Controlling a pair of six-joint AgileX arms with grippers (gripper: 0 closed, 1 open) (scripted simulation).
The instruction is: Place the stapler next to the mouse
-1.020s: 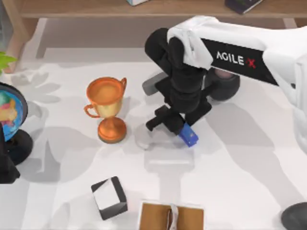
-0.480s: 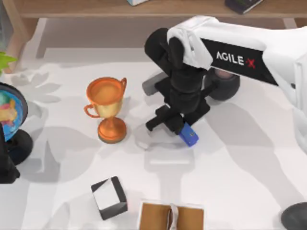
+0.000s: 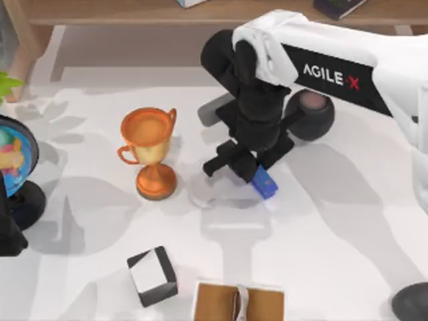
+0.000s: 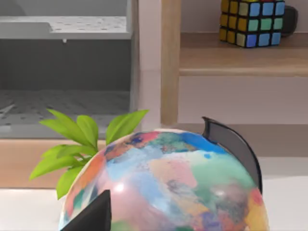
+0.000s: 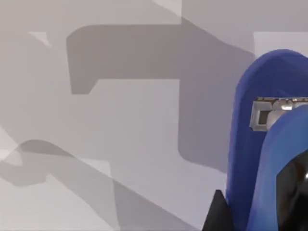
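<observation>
The blue stapler (image 3: 265,183) hangs just above the table's middle, gripped by my right gripper (image 3: 242,170), which is shut on it; only its lower end pokes out under the black fingers. In the right wrist view the stapler (image 5: 269,144) looms close over the white tabletop. A dark grey part of my right arm peeks out a little beyond the gripper. My left arm (image 3: 7,234) stays parked at the left edge beside the globe.
An orange trophy (image 3: 148,150) stands left of the gripper. A black ball speaker (image 3: 311,112) sits behind the arm to the right. A black-and-white cube (image 3: 152,274) and a brown book (image 3: 239,302) lie near the front. The globe (image 4: 163,187) is on the left.
My right gripper has carried the stapler slightly toward the far side of the table. The left arm has not moved.
</observation>
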